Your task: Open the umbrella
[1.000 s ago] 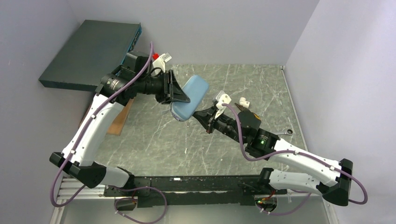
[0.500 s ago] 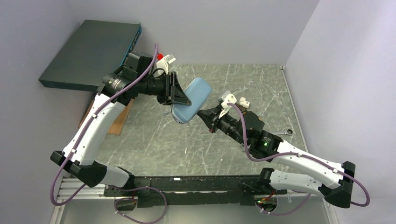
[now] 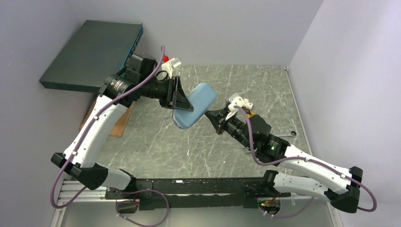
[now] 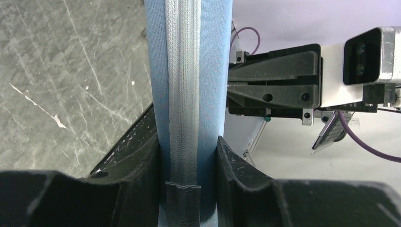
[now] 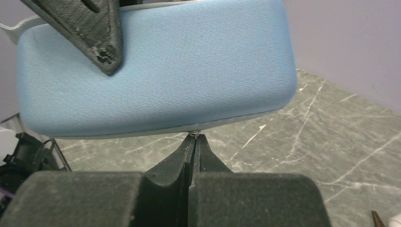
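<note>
The umbrella (image 3: 195,105) is a slate-blue oblong pouch held in the air above the table's middle. My left gripper (image 3: 182,100) is closed on its broad faces. In the left wrist view the pouch (image 4: 189,71) stands up between the jaws (image 4: 188,142), with its grey zipper running down the middle. My right gripper (image 3: 212,115) comes in from the right. Its tips (image 5: 194,137) are pinched shut on the small metal zipper pull (image 5: 194,133) at the lower edge of the pouch (image 5: 156,71). The canopy, shaft and handle are hidden.
A large dark teal flat box (image 3: 90,54) leans at the back left corner. A brown board (image 3: 121,124) lies under the left arm. A small metal piece (image 3: 293,134) lies near the right wall. Lavender walls enclose the grey marbled table (image 3: 265,90).
The pouch and my left gripper have shifted slightly right and down. My right arm has followed, its elbow moving right. Both grips are unchanged.
</note>
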Controlling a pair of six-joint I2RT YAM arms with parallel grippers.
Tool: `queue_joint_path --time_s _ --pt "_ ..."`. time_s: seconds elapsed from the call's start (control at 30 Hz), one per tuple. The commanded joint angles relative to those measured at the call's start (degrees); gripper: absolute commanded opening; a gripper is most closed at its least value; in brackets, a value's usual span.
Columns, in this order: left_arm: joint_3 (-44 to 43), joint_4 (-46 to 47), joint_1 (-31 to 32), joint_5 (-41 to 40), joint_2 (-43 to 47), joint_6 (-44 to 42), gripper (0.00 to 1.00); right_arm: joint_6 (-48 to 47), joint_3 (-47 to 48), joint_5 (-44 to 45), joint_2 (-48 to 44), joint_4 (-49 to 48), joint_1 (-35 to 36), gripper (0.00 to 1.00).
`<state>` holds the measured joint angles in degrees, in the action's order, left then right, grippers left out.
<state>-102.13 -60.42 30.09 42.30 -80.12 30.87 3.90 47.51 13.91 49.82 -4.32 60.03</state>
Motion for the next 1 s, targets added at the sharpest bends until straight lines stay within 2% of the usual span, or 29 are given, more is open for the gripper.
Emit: queue_joint_path --time_s 0.0,0.17,0.33,0.77,0.97 --pt "-0.6 1.9 0.2 3.7 2.6 -2.1 0.0 -2.6 -0.1 4.7 -2.0 0.3 -0.4 0.0" --pt "-0.7 1.6 0.1 4.8 3.0 -3.1 0.0 -3.4 -0.4 5.5 -3.2 1.3 -0.8 0.0" --pt "-0.6 3.3 0.1 7.5 3.2 -2.0 0.0 -9.1 -1.1 4.9 -4.6 2.9 -1.4 0.0" --pt "-0.5 0.0 0.3 7.6 4.5 -2.5 0.0 -16.5 -2.8 2.8 -5.3 3.1 -4.1 0.0" --pt "0.5 -1.8 1.7 6.5 5.6 -3.4 0.0 -19.3 -1.7 -1.4 -4.7 4.1 -7.5 0.0"
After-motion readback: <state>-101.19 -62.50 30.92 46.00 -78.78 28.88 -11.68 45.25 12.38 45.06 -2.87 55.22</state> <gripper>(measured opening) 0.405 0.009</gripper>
